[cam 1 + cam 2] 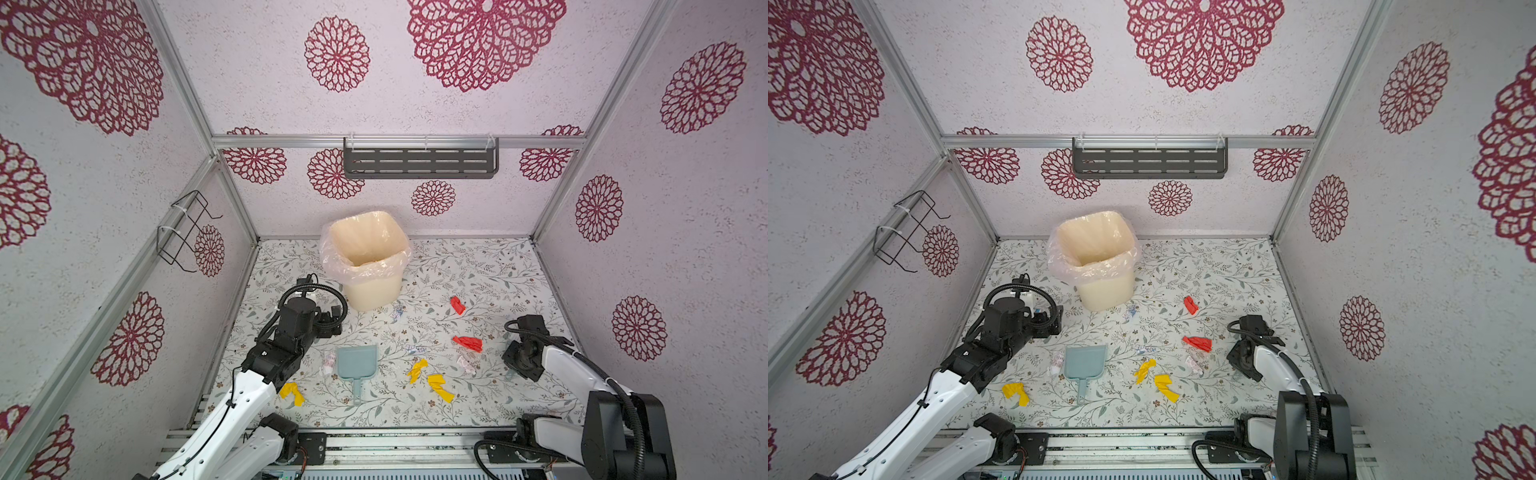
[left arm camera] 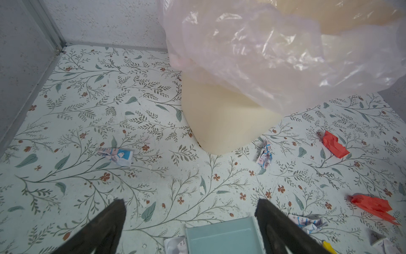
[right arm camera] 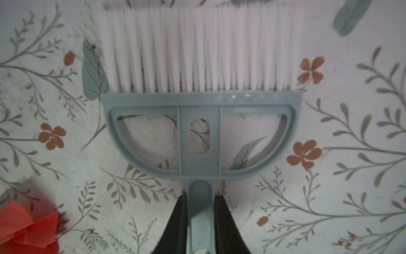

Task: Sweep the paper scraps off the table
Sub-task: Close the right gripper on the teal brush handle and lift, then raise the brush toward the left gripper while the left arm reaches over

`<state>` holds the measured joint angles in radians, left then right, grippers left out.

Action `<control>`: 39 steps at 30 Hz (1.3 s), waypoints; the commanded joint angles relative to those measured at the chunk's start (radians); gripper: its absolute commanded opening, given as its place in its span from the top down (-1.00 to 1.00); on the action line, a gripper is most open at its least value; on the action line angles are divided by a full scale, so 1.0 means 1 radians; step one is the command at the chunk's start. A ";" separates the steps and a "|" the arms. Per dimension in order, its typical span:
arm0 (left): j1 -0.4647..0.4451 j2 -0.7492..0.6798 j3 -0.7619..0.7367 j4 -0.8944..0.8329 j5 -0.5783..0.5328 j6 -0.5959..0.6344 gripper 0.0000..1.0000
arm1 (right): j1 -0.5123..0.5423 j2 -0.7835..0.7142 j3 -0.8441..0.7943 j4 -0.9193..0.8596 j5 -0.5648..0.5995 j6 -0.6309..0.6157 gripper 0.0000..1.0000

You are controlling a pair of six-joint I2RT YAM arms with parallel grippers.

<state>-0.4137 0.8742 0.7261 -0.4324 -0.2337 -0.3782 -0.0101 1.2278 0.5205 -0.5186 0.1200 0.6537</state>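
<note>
Crumpled yellow, red, pale paper scraps (image 1: 417,369) litter table (image 1: 478,266)

Both top views: mounted high at the front, angled down and back over the whole table (image 1: 478,270), near-identical framing. Left wrist: low, close, facing the bin (image 2: 219,123); shares the dustpan (image 2: 219,239) with them. Right wrist: very close, looking down on the brush (image 3: 200,101).

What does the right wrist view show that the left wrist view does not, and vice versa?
Right wrist only: the hand brush, its handle clamped by the right gripper. Left wrist only: the lined bin, the dustpan, printed white scraps, the open left gripper. Both: red scraps on the leafy table.
</note>
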 commanded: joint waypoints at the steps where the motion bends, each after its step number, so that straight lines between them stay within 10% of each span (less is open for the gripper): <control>1: -0.012 -0.017 -0.005 0.001 -0.009 -0.006 -0.94 | 0.010 0.029 -0.047 -0.040 -0.037 0.001 0.65; 39: -0.162 0.209 0.415 -0.123 0.060 0.001 -0.94 | 0.160 -0.129 0.432 -0.257 0.035 -0.103 0.74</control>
<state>-0.5533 1.0492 1.0782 -0.5365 -0.2031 -0.3897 0.1120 1.1030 0.8776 -0.7330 0.1146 0.5854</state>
